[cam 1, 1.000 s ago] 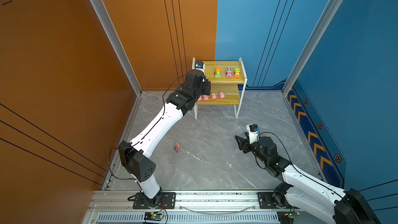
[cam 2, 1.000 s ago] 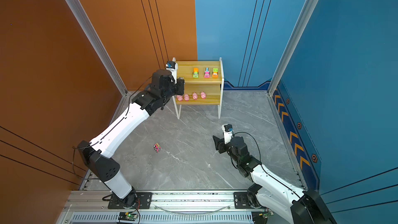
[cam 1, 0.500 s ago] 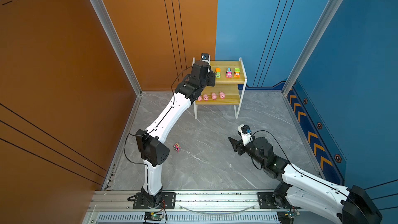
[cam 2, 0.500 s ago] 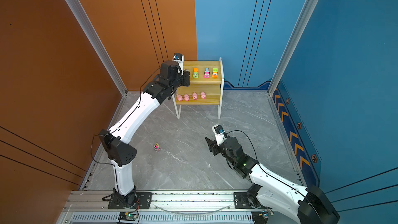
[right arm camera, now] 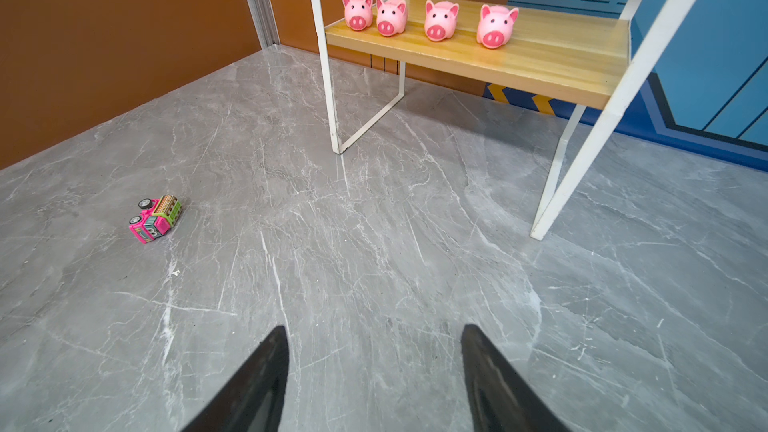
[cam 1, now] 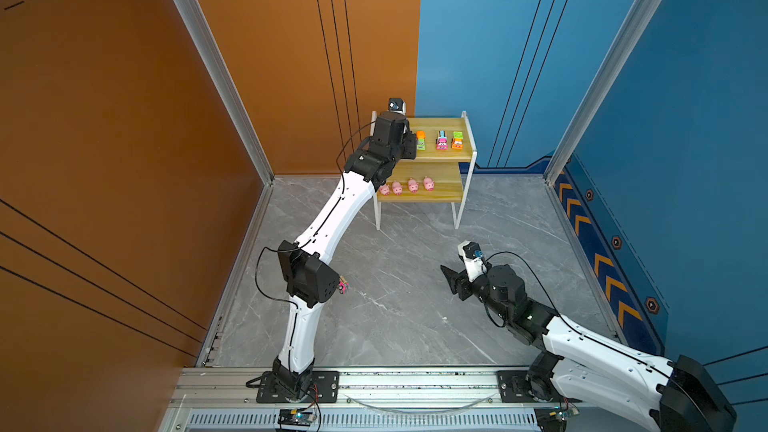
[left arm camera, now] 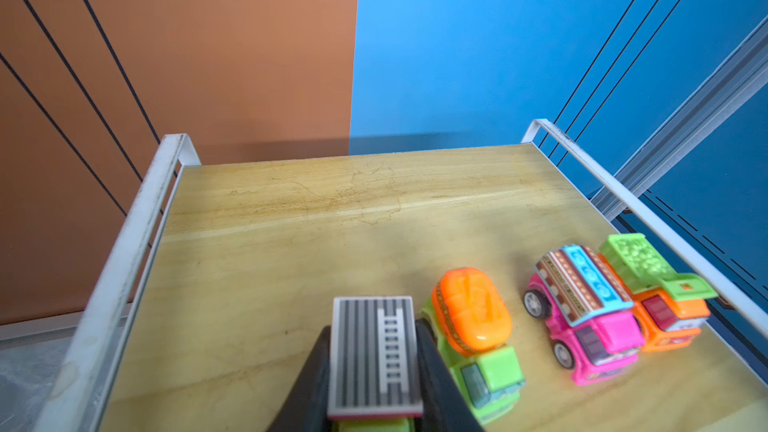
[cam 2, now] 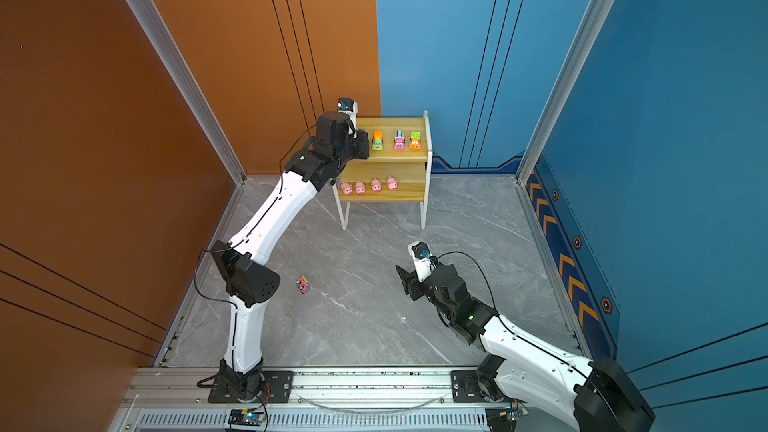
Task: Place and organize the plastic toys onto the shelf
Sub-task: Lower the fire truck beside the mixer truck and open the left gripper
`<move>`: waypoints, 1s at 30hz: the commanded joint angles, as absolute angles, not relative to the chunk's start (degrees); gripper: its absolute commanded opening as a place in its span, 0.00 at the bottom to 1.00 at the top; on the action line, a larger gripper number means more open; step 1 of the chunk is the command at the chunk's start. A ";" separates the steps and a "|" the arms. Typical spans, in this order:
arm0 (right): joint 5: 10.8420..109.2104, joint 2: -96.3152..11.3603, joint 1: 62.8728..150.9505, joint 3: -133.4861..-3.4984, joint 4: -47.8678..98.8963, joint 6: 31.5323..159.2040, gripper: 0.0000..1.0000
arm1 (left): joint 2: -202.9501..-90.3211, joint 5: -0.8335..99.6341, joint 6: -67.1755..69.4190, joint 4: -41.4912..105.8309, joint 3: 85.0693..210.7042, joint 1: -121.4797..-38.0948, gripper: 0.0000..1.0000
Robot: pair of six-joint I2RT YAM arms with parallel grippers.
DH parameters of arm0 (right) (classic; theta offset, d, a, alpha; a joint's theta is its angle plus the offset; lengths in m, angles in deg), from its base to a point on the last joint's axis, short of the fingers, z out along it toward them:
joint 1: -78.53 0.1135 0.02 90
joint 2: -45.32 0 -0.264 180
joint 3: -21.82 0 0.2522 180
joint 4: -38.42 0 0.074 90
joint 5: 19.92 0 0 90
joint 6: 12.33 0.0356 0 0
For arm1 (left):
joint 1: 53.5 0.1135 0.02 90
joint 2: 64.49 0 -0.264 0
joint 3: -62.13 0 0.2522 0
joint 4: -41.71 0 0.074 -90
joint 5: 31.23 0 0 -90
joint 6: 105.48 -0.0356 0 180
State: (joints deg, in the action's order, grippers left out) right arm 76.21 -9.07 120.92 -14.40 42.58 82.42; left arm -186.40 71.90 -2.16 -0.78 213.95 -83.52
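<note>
A grey marbled floor (right arm camera: pixel 374 222) is enclosed by orange and blue walls. Over the upper board of the shelf (left arm camera: pixel 291 222), just beside three parked trucks (left arm camera: pixel 582 313), a ladder-topped truck (left arm camera: pixel 374 359) is clamped in the left gripper (left arm camera: pixel 374 332). A pink truck (right arm camera: pixel 156 220) is seen well in front of the shelf, apparently tipped over. The right gripper (right arm camera: pixel 374 338) is spread and empty. Light, rigid, slick plastic on free wheels is expected, so the flanks should be pinched.

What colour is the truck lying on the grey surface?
The truck is mainly pink; clearest in the right wrist view.
</note>
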 commanded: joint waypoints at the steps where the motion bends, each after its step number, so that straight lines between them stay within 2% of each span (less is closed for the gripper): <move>1: 76.99 -9.37 121.16 -15.49 41.91 81.64 0.66 | -187.73 73.70 -0.69 -2.04 216.87 -83.95 0.28; 23: 76.64 -9.18 120.79 -13.83 42.94 81.67 0.67 | -191.13 75.53 -0.02 -3.57 220.07 -84.89 0.29; 30: 76.49 -9.41 120.62 -13.83 43.20 81.65 0.67 | -191.14 75.74 -0.28 -3.56 220.72 -84.53 0.36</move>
